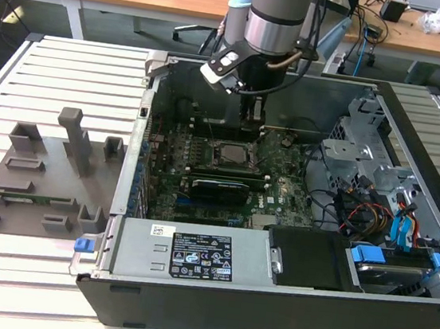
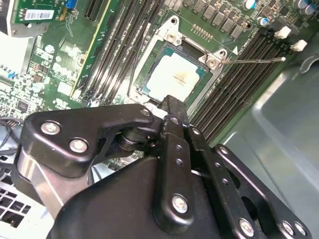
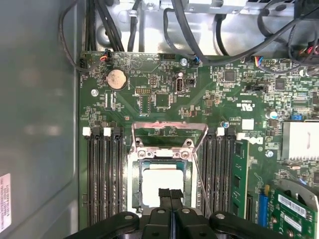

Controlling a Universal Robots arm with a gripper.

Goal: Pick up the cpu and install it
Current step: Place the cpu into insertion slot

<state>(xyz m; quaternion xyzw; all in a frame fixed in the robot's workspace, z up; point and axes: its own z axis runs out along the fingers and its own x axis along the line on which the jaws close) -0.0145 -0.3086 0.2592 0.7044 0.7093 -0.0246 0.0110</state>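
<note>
The cpu (image 3: pixel 162 181), a small pale silver square, lies flat in the socket of the green motherboard (image 3: pixel 164 99) inside the open computer case. In the exterior view the cpu (image 1: pixel 233 154) sits at the board's middle, with my gripper (image 1: pixel 251 120) hanging just above its far side. My gripper (image 3: pixel 170 193) has its two black fingers pressed together over the chip's edge, with nothing between them. In the second wrist view the gripper (image 2: pixel 168 102) ends right next to the cpu (image 2: pixel 174 77). The socket's metal load plate (image 3: pixel 169 130) stands flipped open.
Memory slots (image 3: pixel 104 169) flank the socket, and a thin socket lever (image 2: pixel 254 60) sticks out beside it. The power supply (image 1: pixel 193 253) and drive cage (image 1: pixel 366 150) crowd the case. Grey holder blocks (image 1: pixel 43 167) stand on the slatted table at the exterior view's left.
</note>
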